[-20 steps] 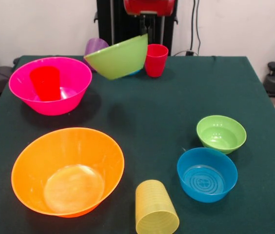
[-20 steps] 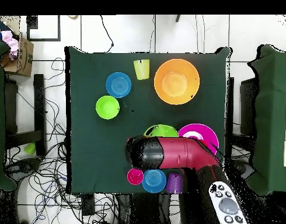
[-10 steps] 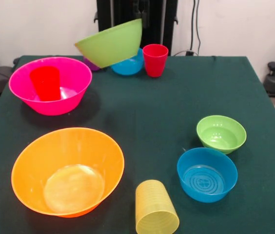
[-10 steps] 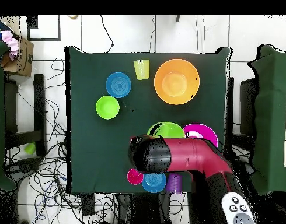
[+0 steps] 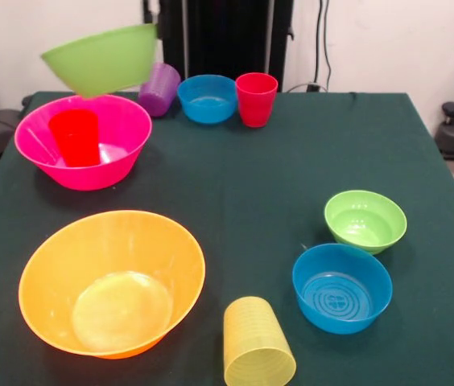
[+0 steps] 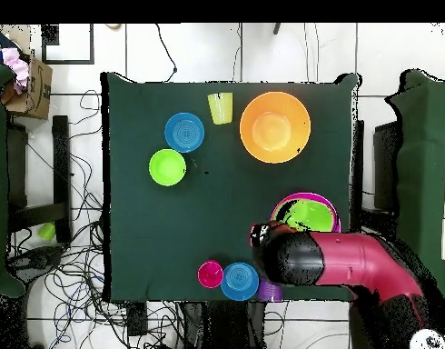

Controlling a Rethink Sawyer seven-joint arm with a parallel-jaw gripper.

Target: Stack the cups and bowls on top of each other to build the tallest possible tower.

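Note:
The medium lime green bowl (image 5: 102,58) hangs tilted in the air, just above the hot pink bowl (image 5: 118,161). A bright red cup (image 5: 74,135) stands inside the pink bowl. My gripper (image 5: 150,18) shows only as a dark bit at the green bowl's right rim, shut on that rim. Seen from overhead, the green bowl (image 6: 310,215) lies over the pink bowl (image 6: 299,197), and the arm (image 6: 326,264) hides the gripper.
At the far edge are a purple cup (image 5: 159,88) on its side, a blue bowl (image 5: 208,98) and a pinkish-red cup (image 5: 257,98). Nearer are the large orange bowl (image 5: 112,281), a yellow cup (image 5: 257,354) on its side, a blue bowl (image 5: 342,287) and a small green bowl (image 5: 365,219).
The green bowl has been carried left in the front view, from beside the pinkish-red cup to above the pink bowl. That uncovered the far blue bowl and the purple cup.

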